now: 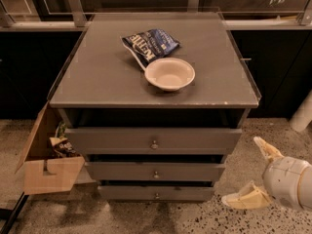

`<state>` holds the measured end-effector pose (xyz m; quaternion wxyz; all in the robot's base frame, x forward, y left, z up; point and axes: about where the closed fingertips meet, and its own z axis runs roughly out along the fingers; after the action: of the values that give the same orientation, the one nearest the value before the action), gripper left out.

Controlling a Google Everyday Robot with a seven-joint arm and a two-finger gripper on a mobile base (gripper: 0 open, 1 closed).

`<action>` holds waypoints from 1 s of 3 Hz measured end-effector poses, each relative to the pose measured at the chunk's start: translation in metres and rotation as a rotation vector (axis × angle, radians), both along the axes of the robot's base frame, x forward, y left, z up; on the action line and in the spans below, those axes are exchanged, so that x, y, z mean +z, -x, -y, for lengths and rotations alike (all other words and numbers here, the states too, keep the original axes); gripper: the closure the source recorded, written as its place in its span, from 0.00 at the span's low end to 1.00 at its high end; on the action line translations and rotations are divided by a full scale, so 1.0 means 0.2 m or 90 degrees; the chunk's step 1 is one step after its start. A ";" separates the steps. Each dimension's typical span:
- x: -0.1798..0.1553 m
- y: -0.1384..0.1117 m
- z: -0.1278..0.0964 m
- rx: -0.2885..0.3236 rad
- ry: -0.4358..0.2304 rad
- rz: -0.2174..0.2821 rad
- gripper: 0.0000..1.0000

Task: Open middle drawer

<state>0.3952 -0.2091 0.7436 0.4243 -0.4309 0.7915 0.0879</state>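
Observation:
The grey cabinet has three stacked drawers, each with a small round metal knob. The middle drawer (195, 171) is the middle-sized front; its knob (156, 174) sits at centre. It stands a little forward of the cabinet body, with a dark gap above it. The top drawer (204, 140) and bottom drawer (185, 194) are also slightly out. My gripper (253, 174) is at the lower right, beside the cabinet and apart from it. It is open, with cream fingers (245, 199) spread wide and nothing between them.
A cream bowl (169, 73) and a blue chip bag (151, 43) lie on the cabinet top (97, 77). An open cardboard box (46, 172) with litter stands on the floor at the left. The speckled floor (204, 218) lies in front.

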 end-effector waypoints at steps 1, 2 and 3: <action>-0.23 0.00 0.03 -0.008 -0.068 -0.002 0.00; -0.46 0.01 0.02 0.004 -0.138 -0.039 0.00; -0.66 0.01 -0.01 0.021 -0.184 -0.087 0.00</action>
<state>0.3931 -0.2078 0.6108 0.4258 -0.3711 0.7905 0.2369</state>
